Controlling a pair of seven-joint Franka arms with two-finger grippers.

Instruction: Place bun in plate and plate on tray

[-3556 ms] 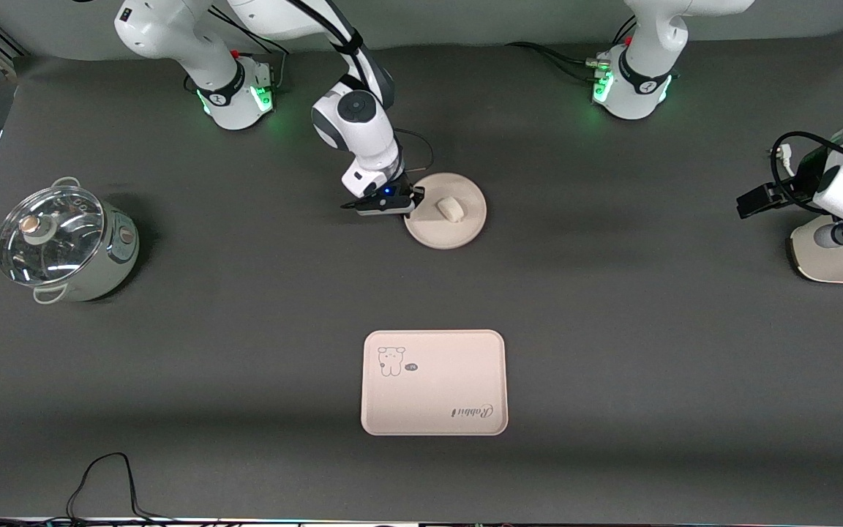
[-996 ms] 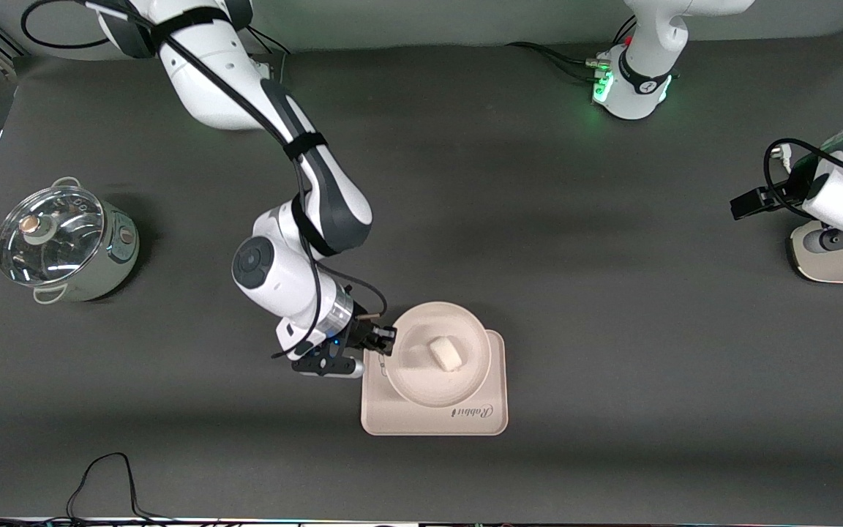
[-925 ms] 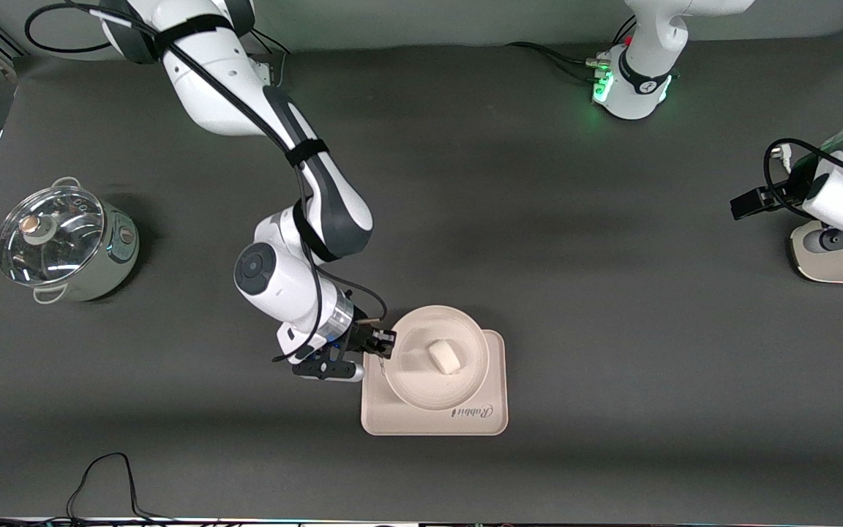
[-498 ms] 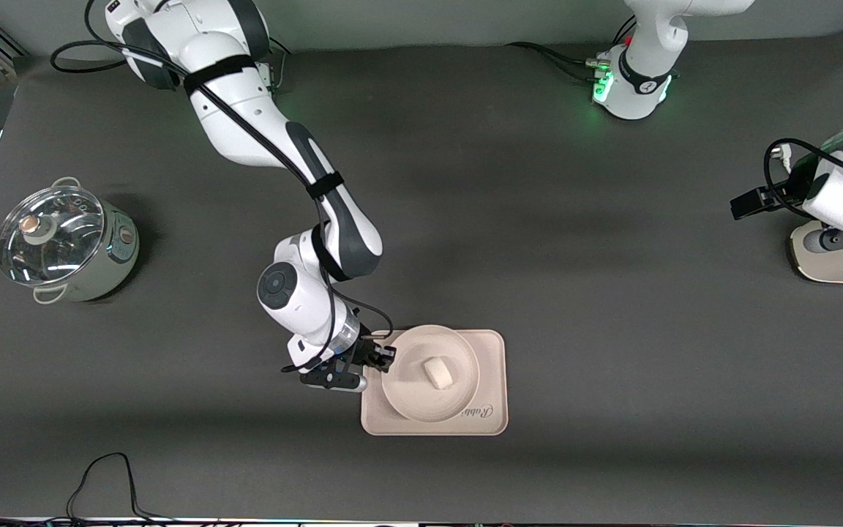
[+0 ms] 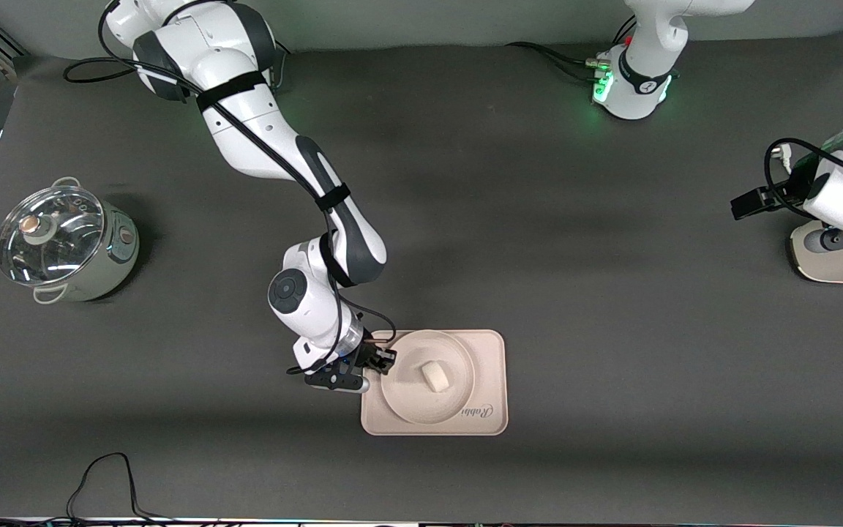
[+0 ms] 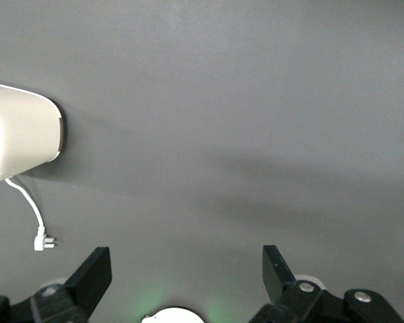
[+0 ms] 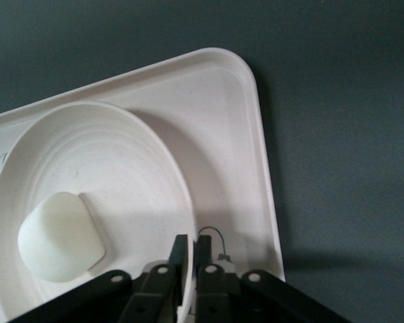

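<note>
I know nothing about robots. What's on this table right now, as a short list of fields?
bun: in the plate
plate: on the tray, rim pinched by the right gripper
tray: on the table, near the front camera
right gripper: shut on the plate's rim
left gripper: open, waiting at its end of the table
pot: lidded, toward the right arm's end

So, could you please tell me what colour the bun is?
The bun is plain smooth white, clearest in the right wrist view.
</note>
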